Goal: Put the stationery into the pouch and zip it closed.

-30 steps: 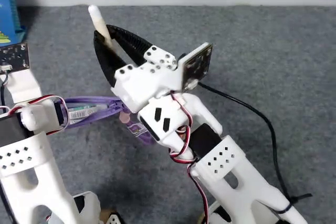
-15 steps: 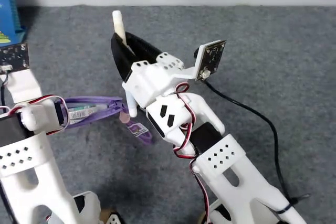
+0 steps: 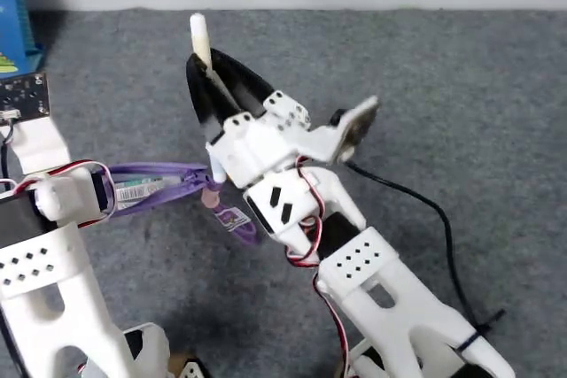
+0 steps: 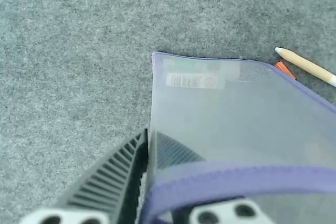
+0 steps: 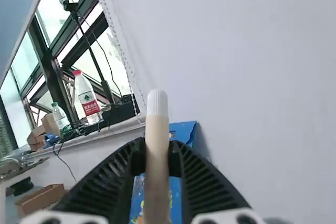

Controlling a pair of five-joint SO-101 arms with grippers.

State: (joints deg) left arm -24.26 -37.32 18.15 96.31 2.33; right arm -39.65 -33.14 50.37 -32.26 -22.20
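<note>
The right gripper (image 3: 211, 73) is clamping a cream pen (image 3: 199, 37) between its 2 black fingers. The pen is standing nearly upright, its lower tip in the air above the purple-edged pouch (image 3: 155, 185). The left gripper (image 4: 149, 145) is pinching 1 edge of that pouch over the grey mat (image 3: 496, 86).

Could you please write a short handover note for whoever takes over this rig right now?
Left gripper: shut on an edge of the pouch.
Right gripper: shut on the pen, held steeply upright, with its lower tip in the air above the pouch.
Done: pen picked up and pouch gripped.
Unclear: an orange item lies beside another pen's tip, but I cannot tell whether it is inside the pouch.
Left: get the pen into the pouch, then zip it closed.
</note>
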